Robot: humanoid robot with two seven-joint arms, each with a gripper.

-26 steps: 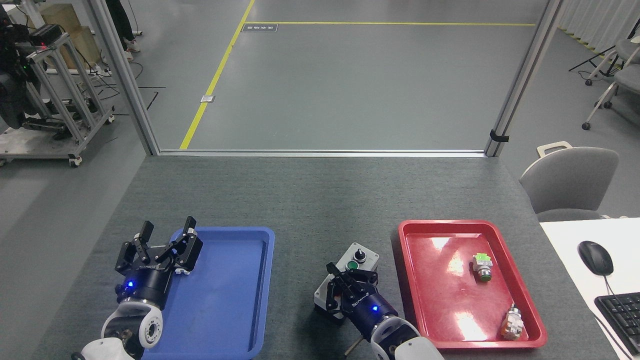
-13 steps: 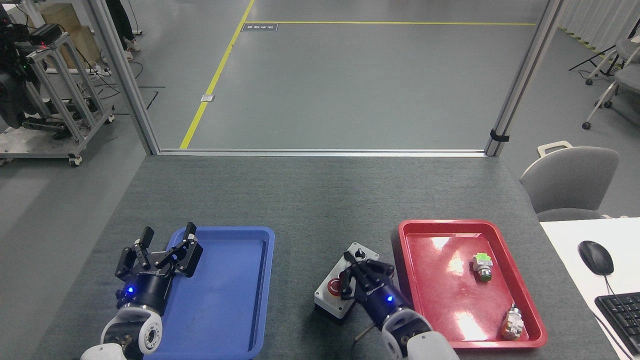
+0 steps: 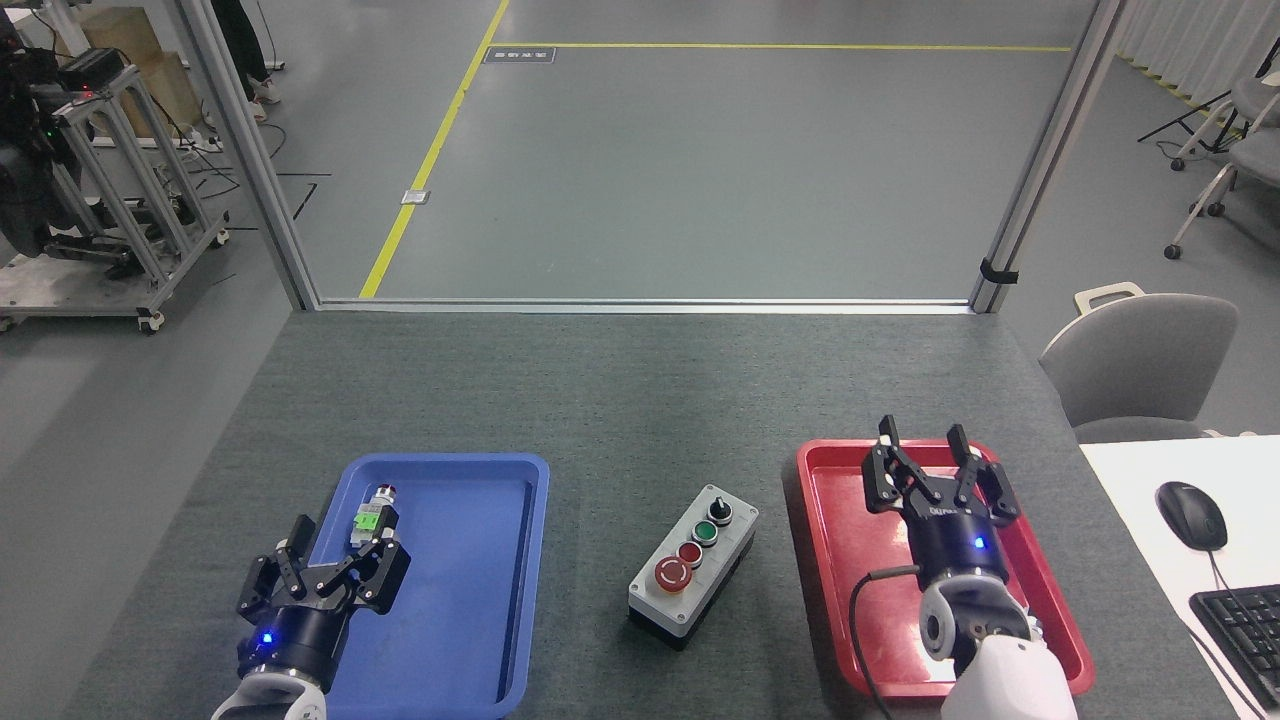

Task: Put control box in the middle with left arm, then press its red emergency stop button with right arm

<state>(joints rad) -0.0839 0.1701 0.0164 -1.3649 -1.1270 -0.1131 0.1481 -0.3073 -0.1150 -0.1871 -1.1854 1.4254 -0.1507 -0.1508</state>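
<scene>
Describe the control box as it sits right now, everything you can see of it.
The control box is an oblong light-grey housing on a black base, plastic by its look. It lies flat and slightly skewed on the bare dark-grey tabletop, between the blue tray and the red tray, touching neither. Along its top run a black selector knob, a green button, a small red button and the red mushroom button nearest me. Neither gripper touches it.
</scene>
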